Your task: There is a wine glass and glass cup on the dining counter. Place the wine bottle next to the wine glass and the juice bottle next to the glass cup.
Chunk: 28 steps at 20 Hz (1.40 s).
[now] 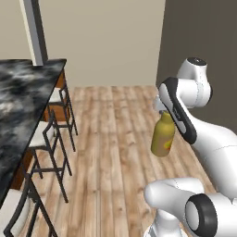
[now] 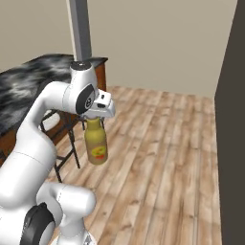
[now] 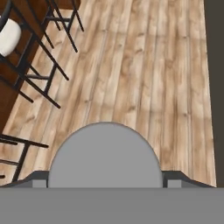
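Mustard-yellow juice bottle (image 2: 96,146); black-and-grey marbled dining counter (image 1: 23,97).

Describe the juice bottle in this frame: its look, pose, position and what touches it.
The juice bottle is squat and mustard-yellow with rounded shoulders and a label with red and green marks on its side. It looks like smooth plastic. It hangs upright in mid-air above the wooden floor, clear of the dining counter, gripped at its top by the gripper. In the hand view its wide cap shows as a pale grey disc between the fingertips. Nothing else touches it.
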### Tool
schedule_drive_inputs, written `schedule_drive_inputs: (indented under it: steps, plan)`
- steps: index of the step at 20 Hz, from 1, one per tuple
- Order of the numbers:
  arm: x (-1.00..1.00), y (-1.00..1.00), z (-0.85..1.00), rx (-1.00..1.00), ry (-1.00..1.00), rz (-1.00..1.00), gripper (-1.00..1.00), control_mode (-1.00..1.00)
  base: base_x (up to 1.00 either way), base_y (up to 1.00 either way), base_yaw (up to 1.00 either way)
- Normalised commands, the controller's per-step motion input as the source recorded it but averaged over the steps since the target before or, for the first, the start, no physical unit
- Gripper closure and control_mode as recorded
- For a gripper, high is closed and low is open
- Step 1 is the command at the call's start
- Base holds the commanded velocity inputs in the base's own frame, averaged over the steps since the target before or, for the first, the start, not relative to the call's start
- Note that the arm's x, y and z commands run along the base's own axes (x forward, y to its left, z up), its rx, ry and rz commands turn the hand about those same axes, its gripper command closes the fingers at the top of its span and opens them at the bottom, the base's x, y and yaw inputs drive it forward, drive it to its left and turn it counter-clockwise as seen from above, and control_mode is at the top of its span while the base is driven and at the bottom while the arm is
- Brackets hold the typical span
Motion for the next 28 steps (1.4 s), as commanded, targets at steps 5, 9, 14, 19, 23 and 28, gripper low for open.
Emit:
schedule_drive_inputs:
  steps: [5, 9, 14, 19, 23, 28]
  plan:
    - [0.0, 0.0, 0.0, 0.0, 0.0, 0.0, 1.0, 1.0, 0.73, -0.37, 0.16]
    - [0.0, 0.0, 0.0, 0.0, 0.0, 0.0, 1.0, 1.0, 0.73, -0.34, 0.21]
    - [0.0, 0.0, 0.0, 0.0, 0.0, 0.0, 1.0, 1.0, 0.72, -0.32, 0.25]
    - [0.0, 0.0, 0.0, 0.0, 0.0, 0.0, 1.0, 1.0, 0.7, -0.27, 0.33]
    - [0.0, 0.0, 0.0, 0.0, 0.0, 0.0, 1.0, 1.0, 0.66, -0.14, 0.51]
    - [0.0, 0.0, 0.0, 0.0, 0.0, 0.0, 1.0, 1.0, 0.63, -0.12, 0.56]
